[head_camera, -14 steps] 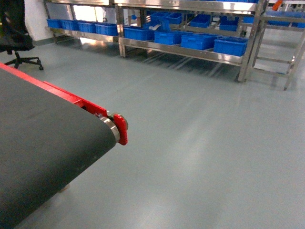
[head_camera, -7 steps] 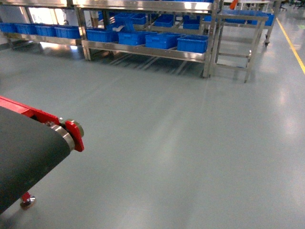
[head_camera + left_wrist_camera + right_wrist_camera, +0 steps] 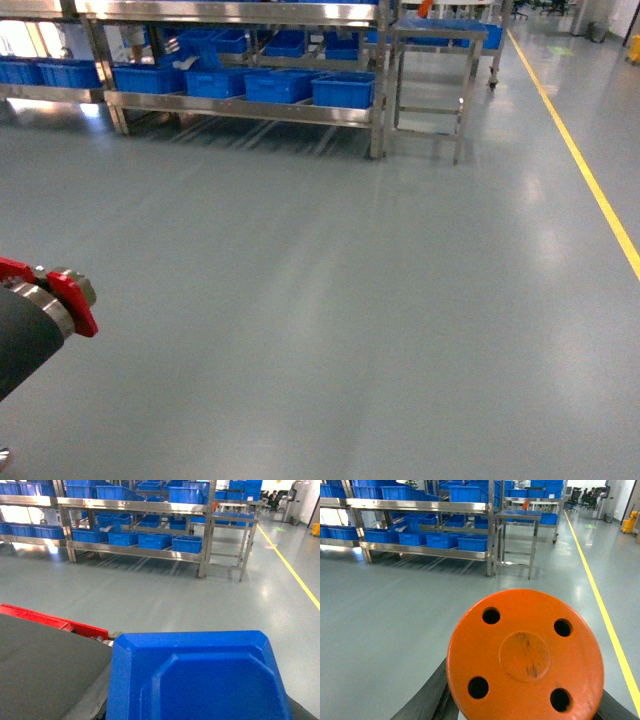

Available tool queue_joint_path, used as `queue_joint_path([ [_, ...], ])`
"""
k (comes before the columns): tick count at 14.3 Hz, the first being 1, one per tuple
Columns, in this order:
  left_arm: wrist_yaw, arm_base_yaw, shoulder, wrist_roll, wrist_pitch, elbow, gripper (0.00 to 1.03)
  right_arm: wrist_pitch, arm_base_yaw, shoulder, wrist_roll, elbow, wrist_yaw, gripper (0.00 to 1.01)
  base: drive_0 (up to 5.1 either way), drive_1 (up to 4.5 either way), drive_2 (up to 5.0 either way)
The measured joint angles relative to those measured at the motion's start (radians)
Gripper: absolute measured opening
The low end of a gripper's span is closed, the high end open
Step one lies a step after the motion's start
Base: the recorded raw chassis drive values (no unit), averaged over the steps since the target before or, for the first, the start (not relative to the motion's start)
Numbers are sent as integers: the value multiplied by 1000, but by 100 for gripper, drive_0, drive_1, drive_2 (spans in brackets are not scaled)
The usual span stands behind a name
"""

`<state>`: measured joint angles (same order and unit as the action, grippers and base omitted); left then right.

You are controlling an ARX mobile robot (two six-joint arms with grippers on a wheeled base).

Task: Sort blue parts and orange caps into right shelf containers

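Cargo is sitting closest to both wrist cameras: a blue part (image 3: 197, 677) is filling the near field of the left wrist view, an orange cap (image 3: 525, 655) with four holes is filling the right one. Both pieces appear to be riding in the tools, but only a little of the fingers is showing in either view, so I cannot tell how firmly either tool is closing on its load. Neither arm is appearing in the head view.

Just beyond the blue part, the conveyor belt (image 3: 45, 665) with its red side rail (image 3: 55, 622) is lying near left; its roller end (image 3: 60, 300) is showing at the left edge of the head view. Risk one: the base is standing near that red end, and any swing to the left could be clipping it.

Open grey floor (image 3: 330, 300) is stretching to the steel shelf (image 3: 240, 105), well apart from the robot. The right shelf containers (image 3: 343, 90) are sitting on its lower tier, far centre. Risk two: with grip unverified, jolts during the crossing could be shaking a piece loose. A yellow floor line (image 3: 590, 185) is running along the right.
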<state>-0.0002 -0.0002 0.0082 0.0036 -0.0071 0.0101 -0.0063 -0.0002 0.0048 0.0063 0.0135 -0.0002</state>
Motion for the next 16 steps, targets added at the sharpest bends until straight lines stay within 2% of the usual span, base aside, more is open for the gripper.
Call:
queue_joint_path([
  [12, 0, 0, 0, 0, 0, 0, 43, 0, 0, 0, 0, 0, 0, 43, -157, -157, -157],
  [16, 0, 0, 0, 0, -1, 0, 43, 0, 0, 0, 0, 0, 0, 43, -29, 400, -458],
])
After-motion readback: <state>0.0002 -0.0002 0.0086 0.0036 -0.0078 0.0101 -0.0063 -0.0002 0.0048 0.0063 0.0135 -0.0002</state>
